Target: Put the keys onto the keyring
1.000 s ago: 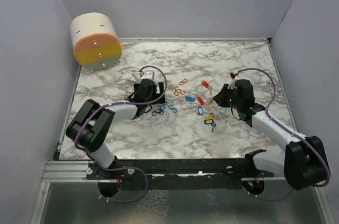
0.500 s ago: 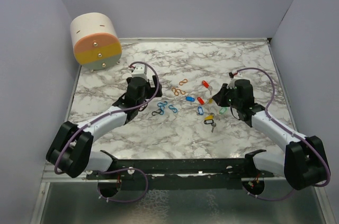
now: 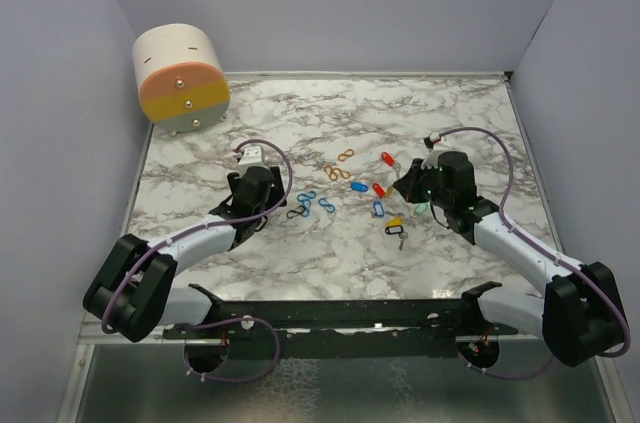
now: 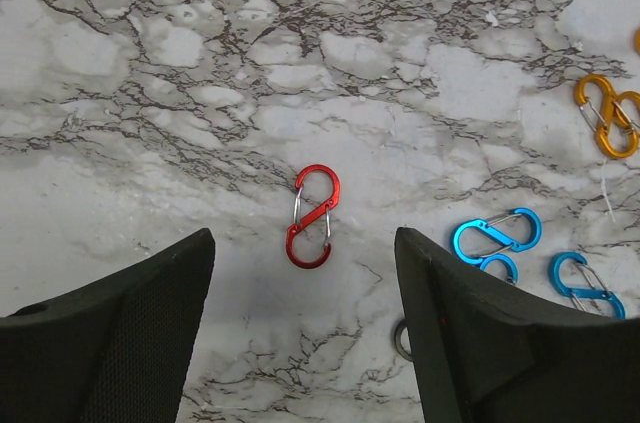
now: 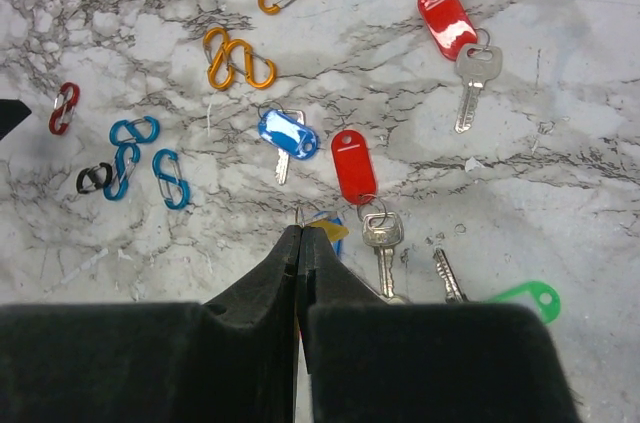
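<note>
Since a second ago the left arm [image 3: 200, 231] has shifted a little to the left, low over the table [image 3: 300, 113], its elbow now down at lower left. The right arm [image 3: 510, 243] has edged slightly leftward toward the keys [image 3: 379, 189], which lie loose on the table right of centre in the overhead view.

The left wrist view shows what the overhead view hides. The left fingers [image 4: 120, 343] stand wide apart and hold nothing, and a red clip [image 4: 312, 216] lies flat on the table beyond the gap. Blue clips [image 4: 495, 235] lie to the right of it, and orange clips [image 4: 605, 118] sit at the right edge.

In the right wrist view the right fingers [image 5: 270, 293] are pressed together, their tips just beside a yellow tag [image 5: 327, 230]. Whether they pinch anything, I cannot tell. A blue tag [image 5: 288, 133], two red tags [image 5: 354, 165] and a green tag [image 5: 525, 298] lie around them, each with its key.

The table is white marble-patterned with grey veins, enclosed by pale lilac walls [image 3: 350, 3]. A round cream box [image 3: 180, 78] with orange and grey bands lies at upper left.
</note>
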Controlling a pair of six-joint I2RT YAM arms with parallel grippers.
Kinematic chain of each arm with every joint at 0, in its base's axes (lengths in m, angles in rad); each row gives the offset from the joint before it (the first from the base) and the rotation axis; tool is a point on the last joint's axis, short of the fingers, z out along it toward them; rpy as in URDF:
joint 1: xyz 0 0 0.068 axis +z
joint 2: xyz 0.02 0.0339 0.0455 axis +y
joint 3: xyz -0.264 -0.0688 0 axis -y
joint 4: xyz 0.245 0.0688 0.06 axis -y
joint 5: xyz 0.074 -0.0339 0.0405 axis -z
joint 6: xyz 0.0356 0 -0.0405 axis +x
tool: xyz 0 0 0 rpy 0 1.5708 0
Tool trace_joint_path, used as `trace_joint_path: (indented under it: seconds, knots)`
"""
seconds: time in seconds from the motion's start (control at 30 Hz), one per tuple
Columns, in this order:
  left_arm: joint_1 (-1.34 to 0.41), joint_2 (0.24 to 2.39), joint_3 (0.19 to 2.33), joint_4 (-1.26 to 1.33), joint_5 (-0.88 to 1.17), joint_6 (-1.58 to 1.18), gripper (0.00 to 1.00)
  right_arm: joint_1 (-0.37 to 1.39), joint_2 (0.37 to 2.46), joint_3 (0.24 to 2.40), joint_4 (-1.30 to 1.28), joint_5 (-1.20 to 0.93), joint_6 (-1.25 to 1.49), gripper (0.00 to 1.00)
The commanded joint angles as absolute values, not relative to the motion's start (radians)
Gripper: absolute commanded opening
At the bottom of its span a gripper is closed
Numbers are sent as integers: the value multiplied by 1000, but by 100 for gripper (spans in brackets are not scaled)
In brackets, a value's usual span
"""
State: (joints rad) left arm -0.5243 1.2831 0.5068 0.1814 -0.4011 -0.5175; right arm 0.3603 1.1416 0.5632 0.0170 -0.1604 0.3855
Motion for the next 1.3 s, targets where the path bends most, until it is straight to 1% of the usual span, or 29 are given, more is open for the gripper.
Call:
trace_joint_path:
  seconds: [0.0, 0.23, 0.57, 0.77, 1.0, 1.27]
  knots:
    - [-520, 1329, 511, 181, -477, -514, 73, 379, 1122, 559, 52, -159, 363, 1]
    - [-524, 1401, 525, 210, -494, -501, 67, 399, 1131, 566, 55, -142, 359, 1]
    - [-532, 1466, 547, 245, -492, -479, 66, 408, 1157, 573, 68, -137, 360, 1]
    - [-566, 1518, 571, 246, -543, -462, 63, 411, 1161, 577, 69, -133, 359, 1]
    - [-603, 1561, 602, 211, -616, -454, 55, 413, 1159, 577, 67, -129, 357, 1]
    - [-612, 1545, 583, 204, -605, -467, 47, 414, 1154, 573, 66, -127, 359, 1]
